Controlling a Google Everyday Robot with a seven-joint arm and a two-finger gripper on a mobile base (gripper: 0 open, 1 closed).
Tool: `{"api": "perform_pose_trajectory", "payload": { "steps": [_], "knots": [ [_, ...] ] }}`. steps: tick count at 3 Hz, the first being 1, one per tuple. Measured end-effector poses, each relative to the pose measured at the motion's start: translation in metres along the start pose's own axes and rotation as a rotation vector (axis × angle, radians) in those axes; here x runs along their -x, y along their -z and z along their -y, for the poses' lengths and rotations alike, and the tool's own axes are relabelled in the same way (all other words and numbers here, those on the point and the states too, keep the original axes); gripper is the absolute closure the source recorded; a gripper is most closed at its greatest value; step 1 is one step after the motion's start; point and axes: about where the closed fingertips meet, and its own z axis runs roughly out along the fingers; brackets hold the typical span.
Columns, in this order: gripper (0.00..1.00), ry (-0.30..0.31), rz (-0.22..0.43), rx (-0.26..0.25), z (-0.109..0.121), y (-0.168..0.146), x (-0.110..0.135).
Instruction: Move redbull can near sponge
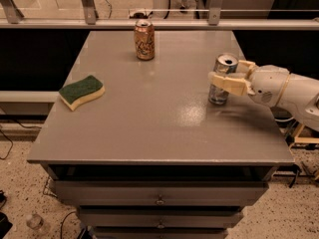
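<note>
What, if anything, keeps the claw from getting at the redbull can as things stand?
Likely reachable, yes: the claw sits right at the redbull can on the table's right side, with nothing between them.

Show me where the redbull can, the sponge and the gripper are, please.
redbull can (218, 94): camera view, on its lower body.
sponge (79, 87): camera view, on its green top.
gripper (226, 69): camera view, midway between its fingertips, closing around the can on the right side.
</note>
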Motion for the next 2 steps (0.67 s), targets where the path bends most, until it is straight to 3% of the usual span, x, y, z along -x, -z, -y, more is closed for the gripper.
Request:
{"api": "perform_pose_trajectory", "payload": {
  "steps": [1, 2],
  "knots": [
    [1.00, 0.001, 0.001, 0.005, -0.0015, -0.0025, 0.0008],
    [1.00, 0.001, 0.001, 0.006, -0.0019, -0.0031, 0.0011]
  ]
}}
